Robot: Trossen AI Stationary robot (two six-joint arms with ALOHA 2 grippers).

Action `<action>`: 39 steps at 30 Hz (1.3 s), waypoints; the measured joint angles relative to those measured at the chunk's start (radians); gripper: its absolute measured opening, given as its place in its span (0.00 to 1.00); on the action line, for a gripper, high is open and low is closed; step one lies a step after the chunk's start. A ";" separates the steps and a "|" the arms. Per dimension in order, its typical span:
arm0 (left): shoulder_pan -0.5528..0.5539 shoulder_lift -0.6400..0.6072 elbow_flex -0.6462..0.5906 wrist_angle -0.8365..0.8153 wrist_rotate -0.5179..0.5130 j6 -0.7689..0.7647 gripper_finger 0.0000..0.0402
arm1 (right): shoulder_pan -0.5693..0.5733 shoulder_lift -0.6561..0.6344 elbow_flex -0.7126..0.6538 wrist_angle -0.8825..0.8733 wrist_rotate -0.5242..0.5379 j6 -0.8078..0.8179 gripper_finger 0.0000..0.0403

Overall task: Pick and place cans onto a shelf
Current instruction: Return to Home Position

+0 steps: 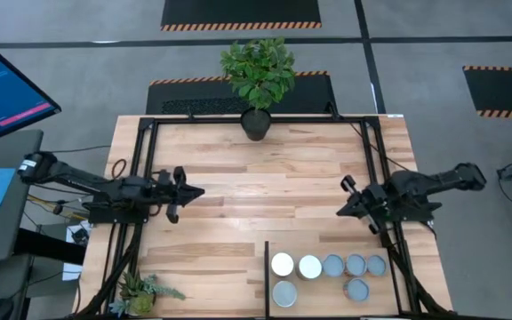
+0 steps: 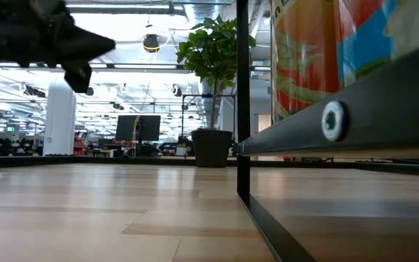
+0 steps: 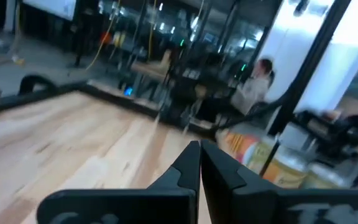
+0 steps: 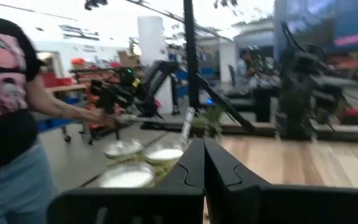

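Several cans stand on their bases on the shelf [image 1: 320, 295] at the table's near right: two white-topped ones [image 1: 283, 264] [image 1: 310, 267] and several pale-blue-topped ones [image 1: 356, 264]. My left gripper [image 1: 200, 191] is shut and empty, held above the table's left middle; it also shows in the low view [image 2: 111, 45] and the left wrist view [image 3: 199, 155]. My right gripper [image 1: 340, 212] is shut and empty, above the right middle, just beyond the cans; its wrist view [image 4: 202, 155] shows the cans [image 4: 126, 177] ahead.
A black plant pot [image 1: 256, 123] with a green plant stands at the table's far middle edge. A small plant [image 1: 140, 292] sits at the near left corner. A black shelf post [image 2: 243, 102] rises beside the cans. A person [image 4: 8, 112] stands at the table's near side.
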 joint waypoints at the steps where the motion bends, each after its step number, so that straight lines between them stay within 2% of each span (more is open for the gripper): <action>1: -0.001 -0.012 -0.021 0.037 0.004 0.001 0.00 | -0.016 0.000 0.000 -0.015 -0.001 0.003 0.03; 7: 0.007 -0.106 -0.003 -0.134 -0.006 0.062 0.00 | -0.094 0.000 0.000 -0.093 -0.052 -0.027 0.03; 12: 0.018 -0.243 -0.003 -0.304 -0.015 0.053 0.00 | -0.146 0.000 0.000 -0.147 -0.098 -0.102 0.03; 20: 0.018 -0.546 -0.003 -0.678 -0.021 0.015 0.00 | -0.215 0.001 0.002 -0.222 -0.101 0.038 0.03; 23: 0.017 -0.628 0.007 -0.703 0.016 0.098 0.00 | -0.219 0.000 0.002 -0.226 -0.100 0.050 0.03; 27: 0.016 -0.628 0.006 -0.704 0.013 0.191 0.00 | -0.219 0.001 0.002 -0.227 -0.099 0.057 0.05; 33: 0.016 -0.576 0.006 -0.712 0.015 0.113 0.00 | -0.219 0.000 0.002 -0.226 -0.099 0.057 0.09; 39: 0.016 -0.566 0.006 -0.713 0.015 0.116 0.00 | -0.219 0.000 0.002 -0.225 -0.099 0.058 0.08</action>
